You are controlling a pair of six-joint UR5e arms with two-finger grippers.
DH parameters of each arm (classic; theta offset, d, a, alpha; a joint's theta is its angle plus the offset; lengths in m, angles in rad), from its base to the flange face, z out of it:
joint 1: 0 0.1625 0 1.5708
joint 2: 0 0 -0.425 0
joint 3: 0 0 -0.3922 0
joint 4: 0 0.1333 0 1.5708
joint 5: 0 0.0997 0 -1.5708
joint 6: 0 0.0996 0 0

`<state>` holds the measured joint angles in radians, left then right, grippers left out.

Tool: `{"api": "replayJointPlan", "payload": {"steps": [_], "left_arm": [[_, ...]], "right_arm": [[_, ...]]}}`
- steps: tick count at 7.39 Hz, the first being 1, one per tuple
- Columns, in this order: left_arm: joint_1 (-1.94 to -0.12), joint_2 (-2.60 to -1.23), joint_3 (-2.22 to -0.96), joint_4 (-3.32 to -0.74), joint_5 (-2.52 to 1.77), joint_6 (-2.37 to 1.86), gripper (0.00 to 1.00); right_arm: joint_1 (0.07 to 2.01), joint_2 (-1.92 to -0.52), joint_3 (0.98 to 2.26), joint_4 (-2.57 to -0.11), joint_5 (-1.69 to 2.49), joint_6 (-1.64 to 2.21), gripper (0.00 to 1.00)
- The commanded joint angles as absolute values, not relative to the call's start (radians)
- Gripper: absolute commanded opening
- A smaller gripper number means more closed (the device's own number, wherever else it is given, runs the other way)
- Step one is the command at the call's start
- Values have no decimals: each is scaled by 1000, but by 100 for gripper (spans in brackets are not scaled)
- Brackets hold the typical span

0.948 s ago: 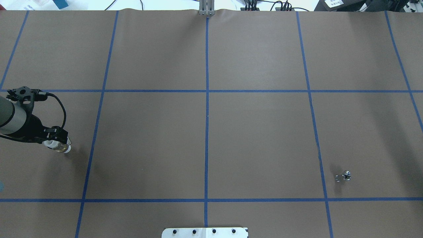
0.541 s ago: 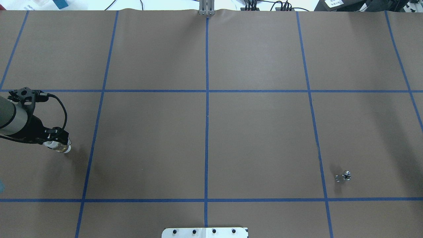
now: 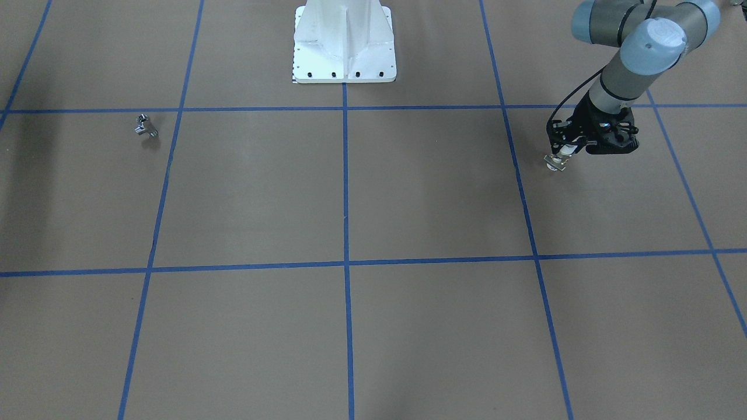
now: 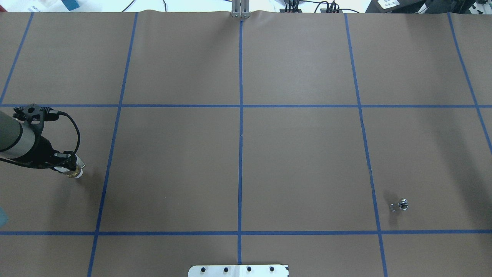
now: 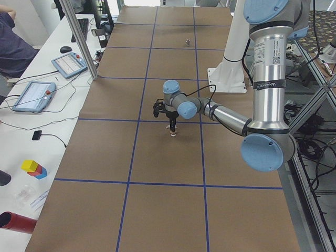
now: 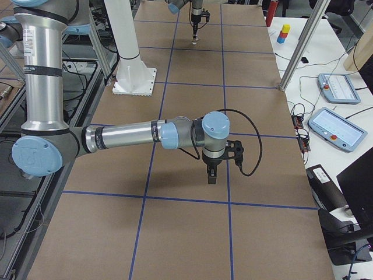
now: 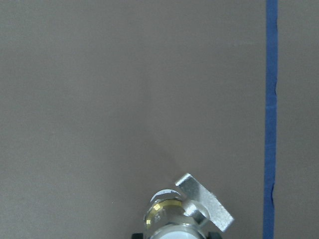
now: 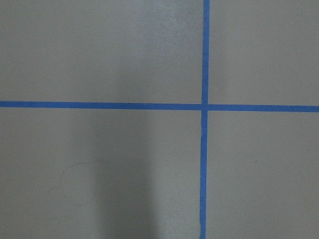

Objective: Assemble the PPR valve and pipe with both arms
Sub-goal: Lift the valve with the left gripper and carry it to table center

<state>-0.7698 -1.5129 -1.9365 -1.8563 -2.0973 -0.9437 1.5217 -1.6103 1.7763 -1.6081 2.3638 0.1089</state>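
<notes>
**Two parts well apart, only one in hand**

Near the left edge of the bench [image 4: 300, 161], the left end effector [image 4: 71, 166] is closed on the pipe [image 4: 75, 173]. It grips the white body with the brass nut [image 7: 162, 211] pointing down, at or just above the surface. Toward the right corner on the robot's side, the PPR valve [image 4: 399, 206] lies alone. The right end effector [image 6: 211, 177] points down over the bench. I cannot tell how far open it is.

The likely trouble is the valve. It is tiny and shiny, so it could skid or roll as fingers close on it. A slightly tilted pipe would then misalign the joint, and the tag [image 7: 205, 201] might foul it.

Only the left wrist view shows the nut and tag clearly. The right side view alone shows the right end effector. The right wrist view shows just blue tape [image 8: 204, 107] and no valve.
</notes>
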Motion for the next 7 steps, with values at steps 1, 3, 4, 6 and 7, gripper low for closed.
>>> {"api": "replayJointPlan", "payload": {"steps": [1,3,4,6,7], "left_arm": [[-775,-1513,-1972,-1850,-2114,-946,0],[-776,-1588,-2040,-1688,-2146,-946,0],[-776,-1743,-2040,-1525,-2148,-962,0],[-770,-2040,-1973,-1266,-2149,-983,0],[-761,-2110,-1939,-1273,-2151,-1073,0]], "right_arm": [[1522,-1609,1778,-1608,2368,107,100],[1522,-1608,1776,-1608,2378,106,100],[1522,-1608,1775,-1608,2385,109,100],[1522,-1617,1779,-1605,2382,94,100],[1522,-1618,1779,-1605,2382,94,100]]}}
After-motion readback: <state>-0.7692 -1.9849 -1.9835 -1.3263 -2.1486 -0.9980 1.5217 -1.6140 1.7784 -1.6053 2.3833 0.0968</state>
